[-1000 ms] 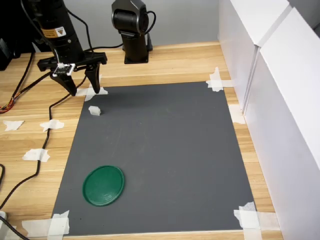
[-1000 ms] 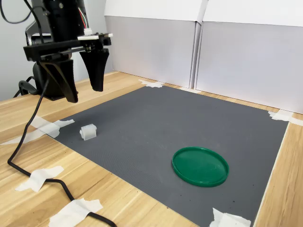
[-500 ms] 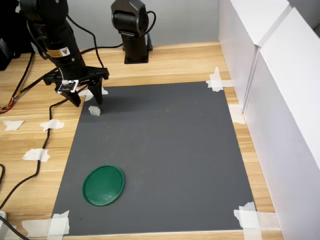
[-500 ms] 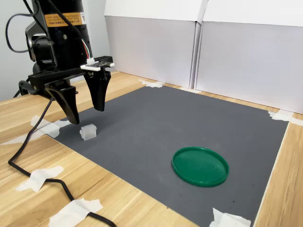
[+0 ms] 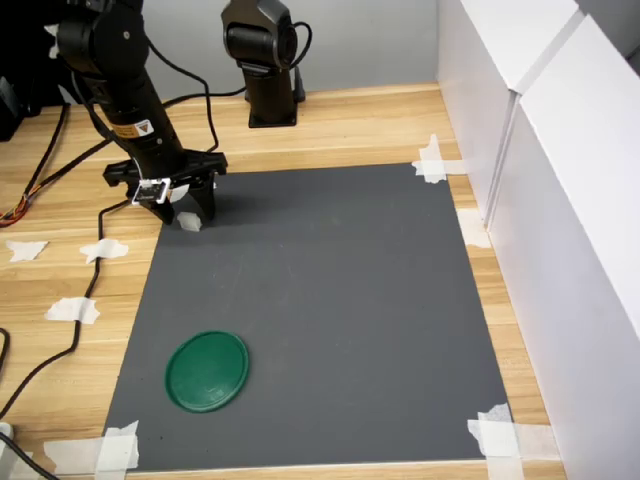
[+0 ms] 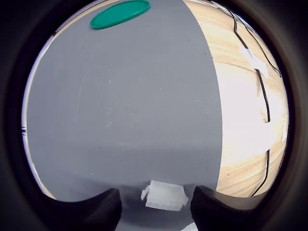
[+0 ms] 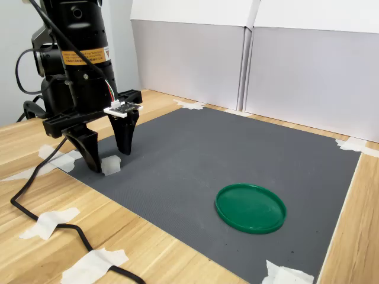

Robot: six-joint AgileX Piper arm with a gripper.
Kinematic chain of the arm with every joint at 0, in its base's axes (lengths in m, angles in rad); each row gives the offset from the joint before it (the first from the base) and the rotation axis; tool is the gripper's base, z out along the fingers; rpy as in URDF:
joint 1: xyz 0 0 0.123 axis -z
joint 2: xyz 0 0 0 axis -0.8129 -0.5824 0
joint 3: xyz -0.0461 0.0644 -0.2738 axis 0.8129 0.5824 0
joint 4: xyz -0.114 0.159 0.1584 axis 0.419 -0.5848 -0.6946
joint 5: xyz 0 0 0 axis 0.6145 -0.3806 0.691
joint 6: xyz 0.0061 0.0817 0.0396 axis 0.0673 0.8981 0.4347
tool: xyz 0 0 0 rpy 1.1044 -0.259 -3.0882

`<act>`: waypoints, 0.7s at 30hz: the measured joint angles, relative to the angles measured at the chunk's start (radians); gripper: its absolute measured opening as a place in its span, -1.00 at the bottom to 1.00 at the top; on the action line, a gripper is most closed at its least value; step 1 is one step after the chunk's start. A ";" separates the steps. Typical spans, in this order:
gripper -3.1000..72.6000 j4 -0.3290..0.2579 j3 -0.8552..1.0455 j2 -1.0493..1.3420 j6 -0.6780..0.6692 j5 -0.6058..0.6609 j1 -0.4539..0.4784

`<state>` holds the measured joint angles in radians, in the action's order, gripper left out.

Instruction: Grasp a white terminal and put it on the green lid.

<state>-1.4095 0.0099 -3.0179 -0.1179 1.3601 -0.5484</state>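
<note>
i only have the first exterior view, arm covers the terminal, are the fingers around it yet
Observer: Yes. In the wrist view the white terminal sits between the two fingertips, with a gap on each side.
Operator: so not closed
Observer: Not closed. In the second exterior view the gripper is open, and the terminal rests on the grey mat by the nearer finger.
Operator: anything on the lid
Observer: No. In the second exterior view the green lid is empty, well apart from the gripper.
</note>
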 joint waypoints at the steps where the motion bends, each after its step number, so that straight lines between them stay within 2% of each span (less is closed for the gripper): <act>1: 0.70 -0.004 0.002 0.000 -0.004 -0.007 0.000; 16: 0.69 -0.005 0.003 -0.037 -0.010 -0.027 0.000; 19: 0.57 -0.004 0.003 -0.037 -0.010 -0.028 0.000; 21: 0.39 -0.004 0.003 -0.037 -0.010 -0.029 0.000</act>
<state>-1.4131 0.0129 -3.0545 -0.1282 1.3310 -0.5484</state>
